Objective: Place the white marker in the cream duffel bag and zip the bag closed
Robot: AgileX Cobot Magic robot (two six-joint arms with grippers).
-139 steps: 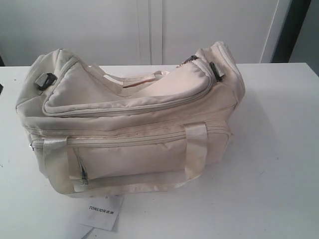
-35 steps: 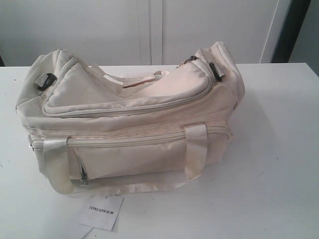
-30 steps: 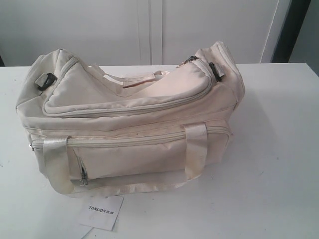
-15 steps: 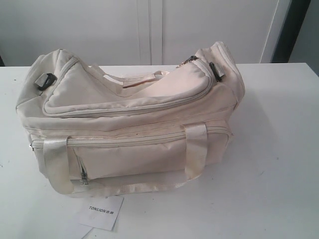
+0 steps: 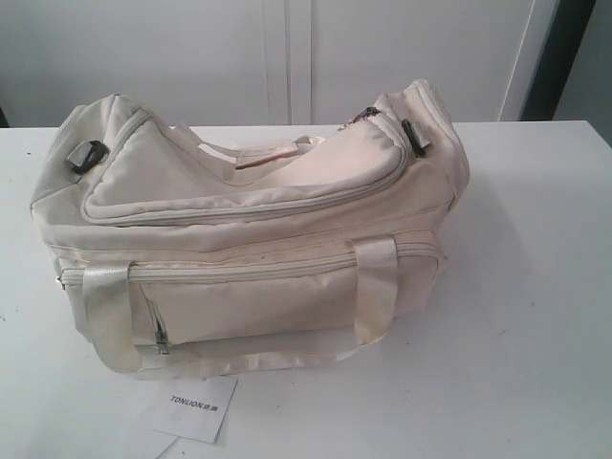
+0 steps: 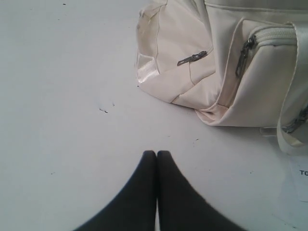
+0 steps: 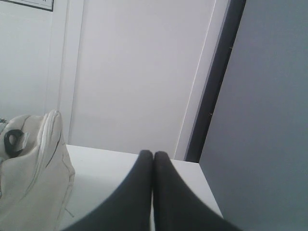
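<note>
Cream duffel bag (image 5: 251, 287) unmoved; paper tag (image 5: 196, 407) reads TONLION.

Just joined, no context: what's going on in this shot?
Nothing is being handled. The cream duffel bag sits on the white table, a paper tag at its front. The left gripper is shut and empty over bare table near one end of the bag; the right gripper is shut and empty, pointing past the other end toward the wall. The white marker shows in no view.

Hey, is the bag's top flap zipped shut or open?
Looks shut: the flap lies on the bag, no gap along its near edge; far edge hidden.
</note>
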